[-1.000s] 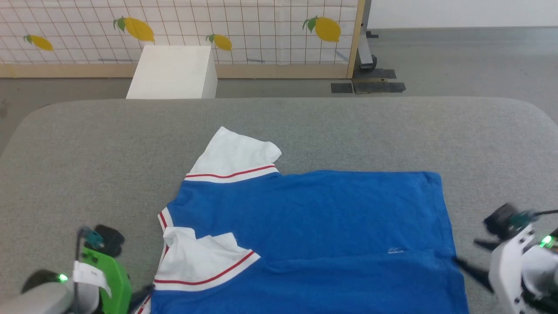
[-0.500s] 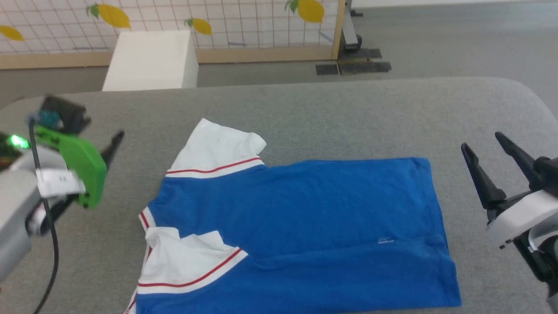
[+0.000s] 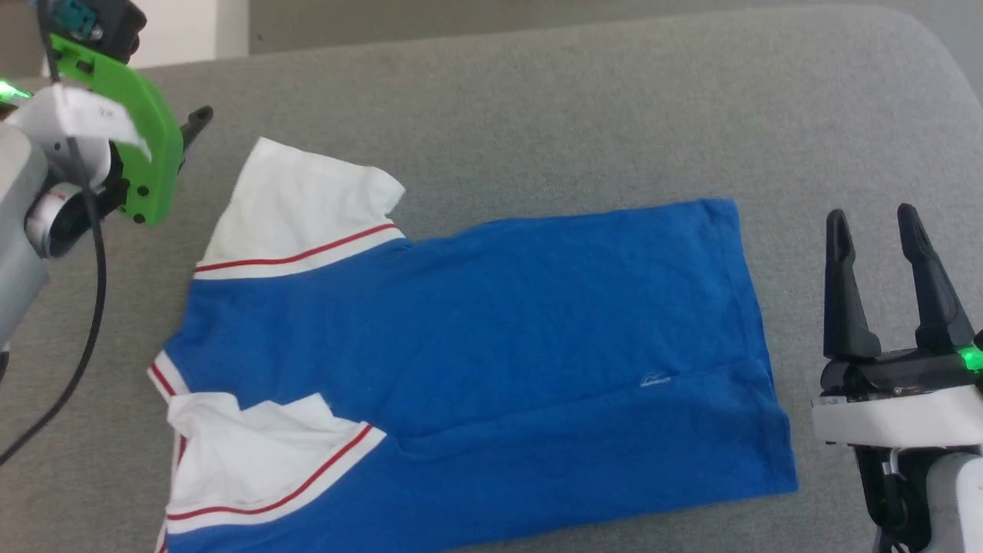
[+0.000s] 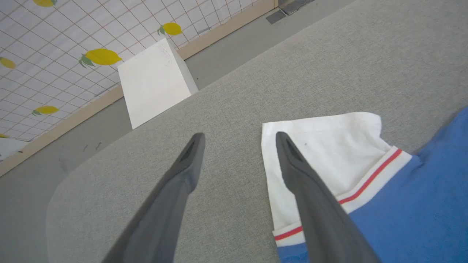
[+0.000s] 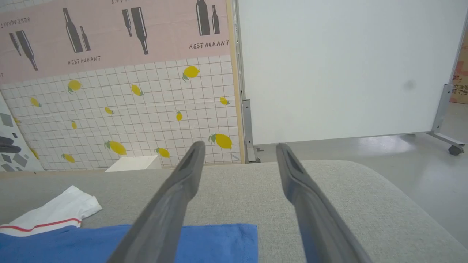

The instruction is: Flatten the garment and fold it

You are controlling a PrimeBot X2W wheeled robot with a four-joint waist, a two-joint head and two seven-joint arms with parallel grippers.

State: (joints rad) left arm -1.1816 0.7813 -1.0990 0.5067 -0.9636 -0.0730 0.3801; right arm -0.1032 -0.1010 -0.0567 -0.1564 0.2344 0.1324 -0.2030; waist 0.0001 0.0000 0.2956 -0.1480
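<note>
I see the garment (image 3: 461, 346) spread on the grey counter (image 3: 576, 100), near sleeve folded onto its blue body, my left end effector (image 4: 237, 137) open by the far sleeve, my right end effector (image 3: 872, 223) open beside the hem, both empty.

showing soft matt cloth in the garment (image 3: 476, 346) beside the right gripper (image 3: 871, 212), smooth dark plastic fingers (image 3: 843, 307), coarse grey table fabric (image 3: 537, 115).

- Blue shirt (image 3: 476, 346), white red-striped sleeves, lies spread and slightly wrinkled between the two claws.
- Its far sleeve (image 3: 299, 207) is just beside the left claw (image 4: 239, 134); its hem (image 3: 756, 322) is near the right claw (image 3: 871, 213).
</note>
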